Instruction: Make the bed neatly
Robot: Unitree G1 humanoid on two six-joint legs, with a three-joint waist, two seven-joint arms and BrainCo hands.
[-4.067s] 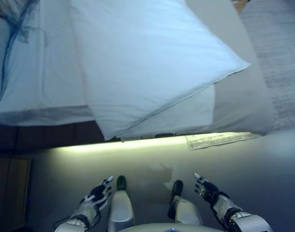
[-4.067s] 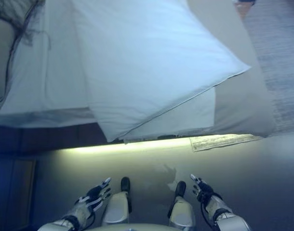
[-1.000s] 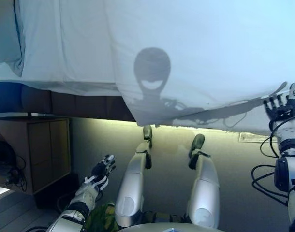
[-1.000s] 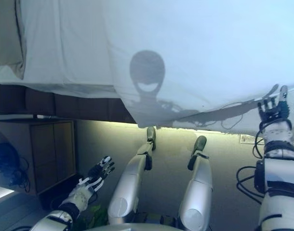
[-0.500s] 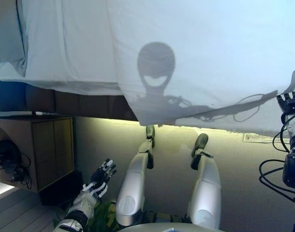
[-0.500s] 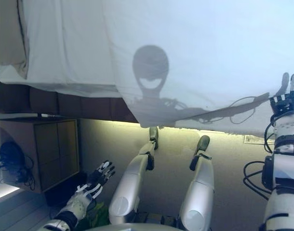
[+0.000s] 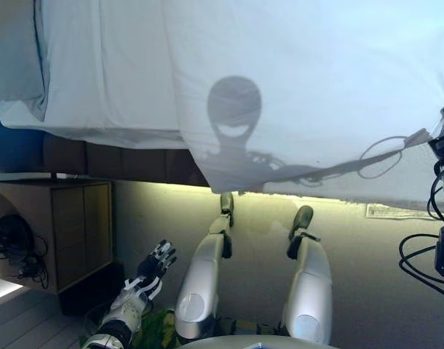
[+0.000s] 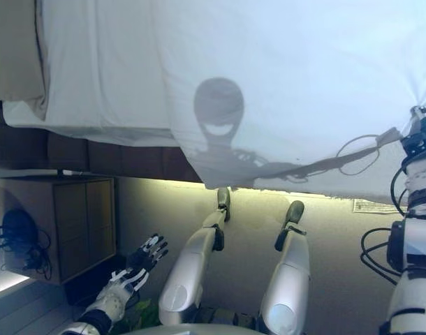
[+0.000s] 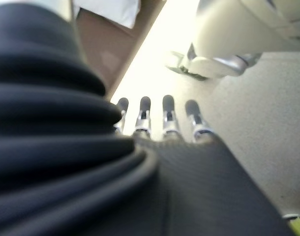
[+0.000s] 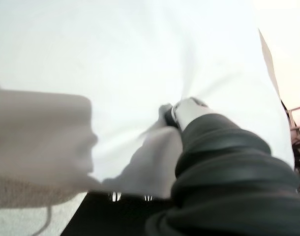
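A white duvet point(image 7: 302, 87) covers most of the bed and hangs over its near edge. Beside it, toward the left, lies the white sheet point(image 7: 98, 73), with a pillow point(image 7: 11, 51) at the far left. My right hand point(image 8: 421, 136) is at the duvet's near right corner, and creases in the cloth point(image 10: 115, 64) fan out from where the hand point(image 10: 189, 110) pinches it. My left hand point(image 7: 155, 263) hangs low over the floor with straight fingers point(image 9: 169, 118), holding nothing.
A wooden nightstand point(image 7: 62, 225) stands at the left next to the dark bed frame point(image 7: 113, 161), with a dark object and cords point(image 7: 11, 236) on top of it. A sheet of paper point(image 7: 397, 211) lies on the floor under the bed's right edge.
My right hand moved right along the duvet's hanging edge and its raised fingers closed on the corner. The left hand has hardly moved.
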